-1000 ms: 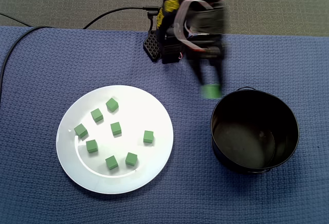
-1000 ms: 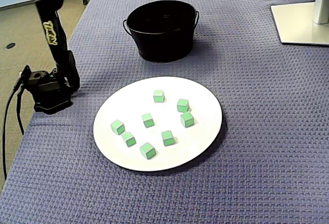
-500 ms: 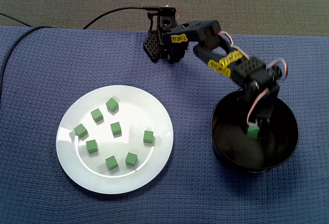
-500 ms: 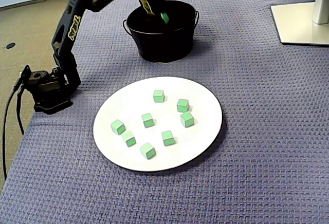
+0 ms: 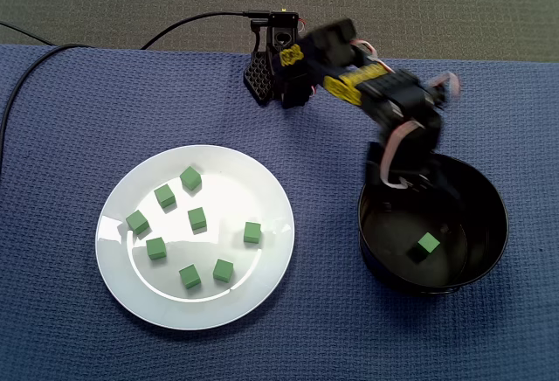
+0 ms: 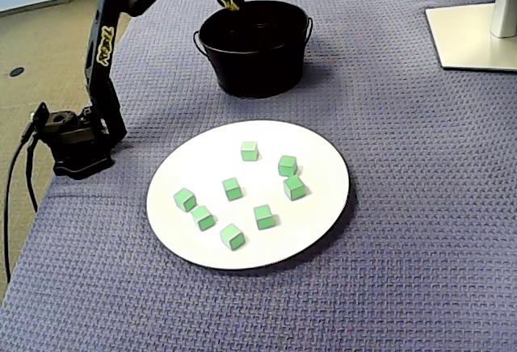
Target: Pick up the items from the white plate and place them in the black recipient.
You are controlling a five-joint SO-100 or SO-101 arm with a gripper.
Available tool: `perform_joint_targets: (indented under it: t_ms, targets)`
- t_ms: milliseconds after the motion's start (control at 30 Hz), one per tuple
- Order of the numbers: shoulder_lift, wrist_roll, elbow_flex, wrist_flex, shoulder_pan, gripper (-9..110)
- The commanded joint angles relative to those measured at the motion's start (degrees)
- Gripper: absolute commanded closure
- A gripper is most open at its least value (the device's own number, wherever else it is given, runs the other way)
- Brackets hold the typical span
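One surface [image 5: 70,119]: covered by a blue woven cloth, carrying everything below.
Black robot arm with yellow lettering [image 5: 349,79]: its base stands at the far edge of the cloth in a fixed view, and it reaches across to the bucket; the wrist end is blurred.
Round white plate [image 5: 244,180]: lies flat on the cloth, well apart from the bucket, at the left in a fixed view.
Black metal bucket with a wire handle [image 6: 254,69]: stands upright beyond the plate in a fixed view.
Gripper [image 5: 397,176]: hangs over the bucket's rim on the side nearest the arm's base, holding nothing that shows; the jaws stand wide apart.
Eight small green cubes [image 5: 197,219]: scattered on the plate, none touching another.
Ninth green cube [image 5: 428,243]: lies alone on the bucket's floor, clear of the gripper.
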Motion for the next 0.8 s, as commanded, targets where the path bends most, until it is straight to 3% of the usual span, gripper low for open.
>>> perform_joint_targets:
  t_ms: [0,133,233,767]
  targets:
    - [7.82,-27.77,-1.58,5.62,13.97,54]
    - [5.62,-43.24,1.67,2.2,26.54,52]
    - [2.11,-47.99,3.16,4.75,30.67,52]
    - [-10.9,-48.25,15.21,-4.31,35.77,51]
